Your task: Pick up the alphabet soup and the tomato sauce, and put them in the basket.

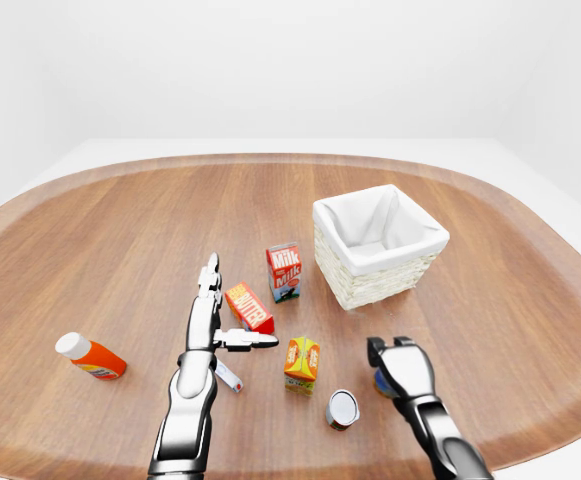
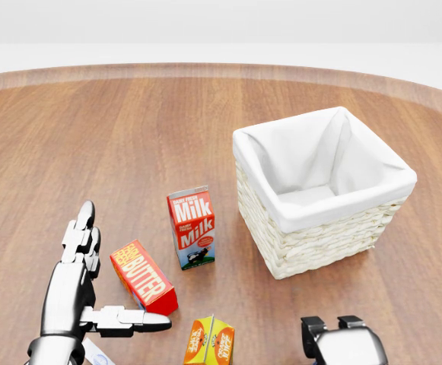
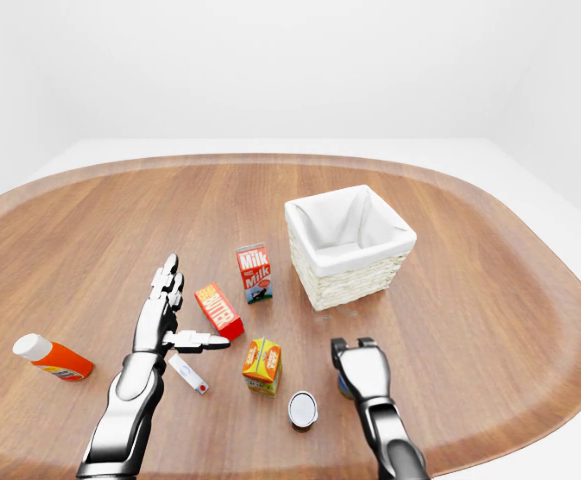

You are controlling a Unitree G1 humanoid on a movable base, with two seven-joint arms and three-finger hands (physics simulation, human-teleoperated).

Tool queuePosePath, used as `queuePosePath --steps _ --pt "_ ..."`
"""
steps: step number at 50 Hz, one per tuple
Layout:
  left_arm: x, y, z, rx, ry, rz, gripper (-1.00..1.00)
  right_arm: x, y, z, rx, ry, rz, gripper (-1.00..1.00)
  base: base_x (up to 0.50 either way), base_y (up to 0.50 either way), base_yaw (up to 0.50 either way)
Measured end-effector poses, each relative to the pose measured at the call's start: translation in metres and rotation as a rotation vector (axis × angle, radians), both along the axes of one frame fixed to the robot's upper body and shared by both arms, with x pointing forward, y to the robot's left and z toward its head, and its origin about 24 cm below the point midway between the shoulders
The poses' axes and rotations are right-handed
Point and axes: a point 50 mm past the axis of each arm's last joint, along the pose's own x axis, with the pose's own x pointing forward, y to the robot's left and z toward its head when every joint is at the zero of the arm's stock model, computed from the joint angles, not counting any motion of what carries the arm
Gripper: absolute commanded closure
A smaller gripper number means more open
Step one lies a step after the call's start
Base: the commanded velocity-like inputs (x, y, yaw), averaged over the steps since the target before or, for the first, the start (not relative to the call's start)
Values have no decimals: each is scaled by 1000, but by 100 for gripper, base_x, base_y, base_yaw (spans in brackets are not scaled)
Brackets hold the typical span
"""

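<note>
Soup and sauce cans are both still on the desk, so neither has reached the basket yet. Going left to right in the left-eye view: an orange bottle lies far left. The left hand hovers with fingers straight and thumb out, released and holding nothing, just beside a red butter box. A small white stick lies near its wrist. A milk carton stands farther off, and an orange juice carton nearer. A can standing upright, silver top showing, lies near the desk's near edge; its label is hidden, so I cannot tell which can it is. The right hand is clenched around a dark blue can, label unreadable. The white-lined wicker basket sits empty beyond it. Lifting and both drops remain.
</note>
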Motion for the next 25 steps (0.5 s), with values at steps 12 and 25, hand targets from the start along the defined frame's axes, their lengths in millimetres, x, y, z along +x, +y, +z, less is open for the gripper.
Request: queuePosePath --steps 12,25 --pt "0 0 0 0 0 0 -100 -4 -7 37 50 -79 -62 100 0 0 0" --pt "0 0 0 0 0 0 -100 -14 -18 75 129 -153 -161 100 0 0 0"
